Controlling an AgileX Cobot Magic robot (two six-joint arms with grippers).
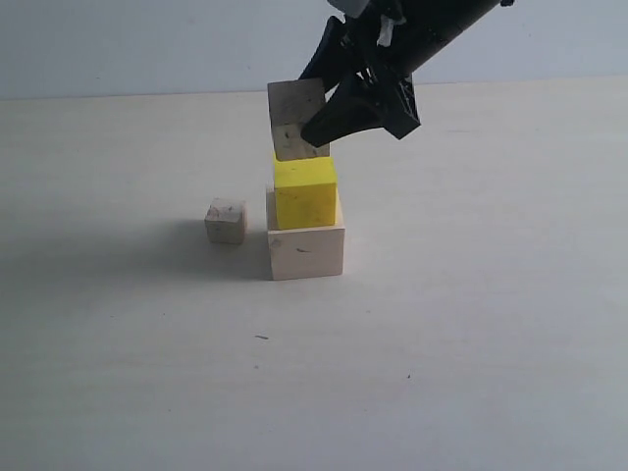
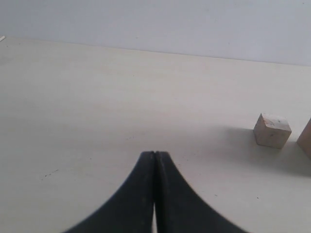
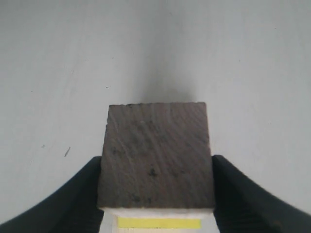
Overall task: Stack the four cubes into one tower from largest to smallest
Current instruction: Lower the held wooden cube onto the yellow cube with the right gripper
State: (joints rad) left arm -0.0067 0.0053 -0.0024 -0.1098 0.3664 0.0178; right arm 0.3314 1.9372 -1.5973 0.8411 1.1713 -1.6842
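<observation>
Wooden and speckled, the held cube (image 1: 292, 113) hangs tilted in the right gripper's (image 1: 312, 130) clamp, just over the yellow cube (image 1: 305, 193), which sits on the large cube (image 1: 306, 252). It should be levelled and centred before release. The left gripper (image 2: 154, 162) is closed and empty. Four cubes: one large, one yellow, two small. The smallest cube (image 1: 225, 222) waits left of the large cube.

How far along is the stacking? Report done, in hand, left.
Done: the yellow cube sits on the large pale wooden cube. In hand: the right gripper holds a speckled wooden cube, tilted, right above the yellow one, not yet released. Left: seat it, then add the smallest wooden cube, which lies on the table beside the base. The left gripper is shut and empty.
</observation>
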